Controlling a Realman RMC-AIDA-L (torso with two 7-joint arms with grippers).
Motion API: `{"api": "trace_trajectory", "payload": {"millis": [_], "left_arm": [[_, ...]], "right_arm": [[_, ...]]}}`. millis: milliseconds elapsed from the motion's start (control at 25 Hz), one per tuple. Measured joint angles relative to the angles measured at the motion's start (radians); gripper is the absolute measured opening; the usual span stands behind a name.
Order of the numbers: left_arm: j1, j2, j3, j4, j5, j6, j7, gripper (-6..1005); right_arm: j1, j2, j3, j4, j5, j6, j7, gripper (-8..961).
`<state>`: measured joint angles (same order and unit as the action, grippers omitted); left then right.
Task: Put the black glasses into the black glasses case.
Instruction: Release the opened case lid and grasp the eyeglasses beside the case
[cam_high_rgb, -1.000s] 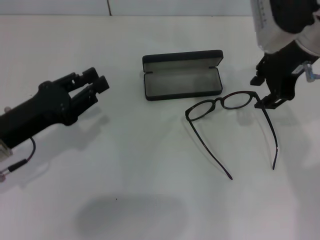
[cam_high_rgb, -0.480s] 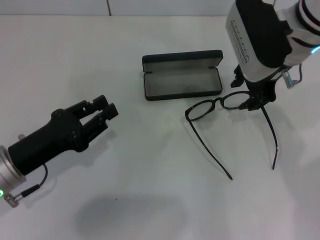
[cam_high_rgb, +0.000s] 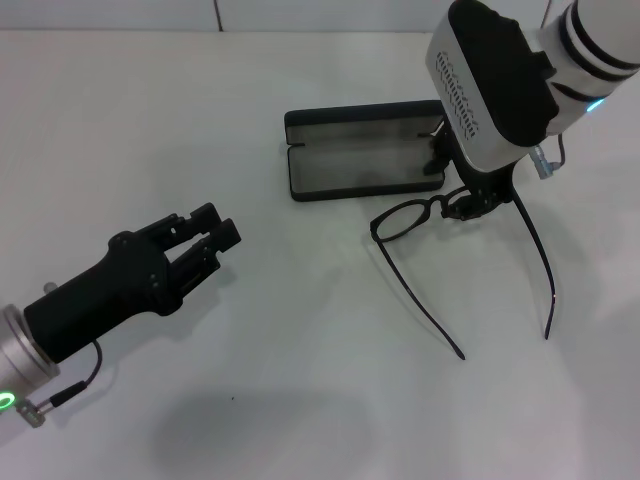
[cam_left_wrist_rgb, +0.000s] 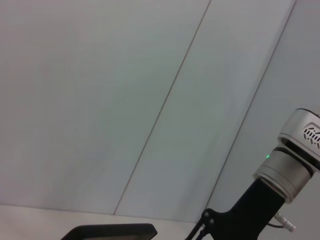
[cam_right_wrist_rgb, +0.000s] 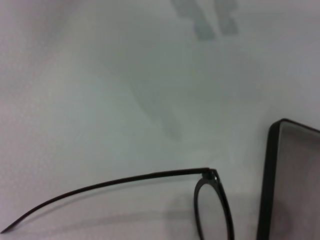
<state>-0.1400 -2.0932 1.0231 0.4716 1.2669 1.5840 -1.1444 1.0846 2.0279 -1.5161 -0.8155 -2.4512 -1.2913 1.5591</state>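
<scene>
Right gripper (cam_high_rgb: 468, 203) over black glasses (cam_high_rgb: 440, 222); black glasses case (cam_high_rgb: 364, 165) open.

The flat rectangular hard black glasses case (cam_high_rgb: 365, 152) is lying open on the white table (cam_high_rgb: 300, 380), just behind and left of the right gripper (cam_high_rgb: 468, 205). The thin black-framed glasses (cam_high_rgb: 440, 215) are found directly under that gripper, temples extended toward the front. The left gripper (cam_high_rgb: 205, 240) is placed well apart, far to the left.
</scene>
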Motion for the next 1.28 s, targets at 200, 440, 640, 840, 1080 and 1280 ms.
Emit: {"api": "trace_trajectory", "payload": {"millis": [200, 440, 640, 840, 1080, 1280], "left_arm": [[-0.003, 0.000, 0.000, -0.009, 0.000, 0.001, 0.003, 345], [-0.003, -0.001, 0.000, -0.019, 0.000, 0.001, 0.004, 341], [-0.004, -0.001, 0.000, -0.022, 0.000, 0.001, 0.004, 337], [-0.006, -0.001, 0.000, -0.022, 0.000, 0.000, 0.007, 333], [-0.014, 0.000, 0.000, -0.034, -0.003, -0.002, 0.007, 329], [-0.026, 0.003, 0.000, -0.064, -0.023, -0.003, 0.023, 325]], "right_arm": [[0.005, 0.000, 0.001, 0.063, 0.045, 0.047, -0.060, 507], [0.023, 0.000, -0.011, 0.144, 0.086, 0.090, -0.099, 506], [0.026, 0.000, -0.022, 0.175, 0.096, 0.113, -0.115, 505], [0.026, 0.000, -0.041, 0.201, 0.111, 0.136, -0.126, 504], [0.026, 0.000, -0.042, 0.206, 0.113, 0.138, -0.126, 486], [0.024, 0.000, -0.042, 0.206, 0.113, 0.139, -0.126, 457]]}}
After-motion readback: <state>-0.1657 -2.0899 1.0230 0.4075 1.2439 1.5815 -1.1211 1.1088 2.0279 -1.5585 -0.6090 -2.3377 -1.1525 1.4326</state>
